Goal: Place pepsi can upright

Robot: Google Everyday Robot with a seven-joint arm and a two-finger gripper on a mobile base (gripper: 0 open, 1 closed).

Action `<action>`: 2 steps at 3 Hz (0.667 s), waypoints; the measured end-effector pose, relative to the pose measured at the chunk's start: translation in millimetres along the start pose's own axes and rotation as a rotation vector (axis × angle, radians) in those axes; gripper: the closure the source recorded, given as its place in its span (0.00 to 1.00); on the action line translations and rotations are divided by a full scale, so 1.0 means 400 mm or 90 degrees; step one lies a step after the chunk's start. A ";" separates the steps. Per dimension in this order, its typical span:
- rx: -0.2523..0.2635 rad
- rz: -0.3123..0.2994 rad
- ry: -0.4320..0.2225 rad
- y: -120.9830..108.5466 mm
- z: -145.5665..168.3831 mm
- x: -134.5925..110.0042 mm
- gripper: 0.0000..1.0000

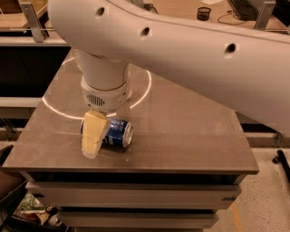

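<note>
The pepsi can (118,132) is blue with a silver end and lies on its side near the front left of the brown table (190,136), its end facing right. My gripper (96,141) hangs from the big white arm (181,50) and is down at the can's left end, its cream tip above the table surface just in front of the can. The left part of the can is hidden behind the gripper. The gripper is open and does not hold the can.
The table's front edge (136,168) is close below the can, with drawer fronts (136,192) under it. A ring of light (144,93) reflects on the tabletop. A black cup (204,12) stands on a far desk. Clutter lies on the floor at lower left (31,206).
</note>
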State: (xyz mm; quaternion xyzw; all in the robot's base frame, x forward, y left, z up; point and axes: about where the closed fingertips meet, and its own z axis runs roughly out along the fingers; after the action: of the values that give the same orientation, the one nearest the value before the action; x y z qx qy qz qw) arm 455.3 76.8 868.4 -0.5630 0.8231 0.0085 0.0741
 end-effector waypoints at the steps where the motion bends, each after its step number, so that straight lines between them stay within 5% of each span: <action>1: 0.013 0.004 -0.003 0.009 0.008 -0.030 0.00; 2: 0.022 0.007 -0.002 0.009 0.022 -0.057 0.00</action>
State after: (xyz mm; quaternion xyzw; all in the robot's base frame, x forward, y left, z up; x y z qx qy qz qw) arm 461.2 100.2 862.5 -0.5573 0.8259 -0.0041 0.0852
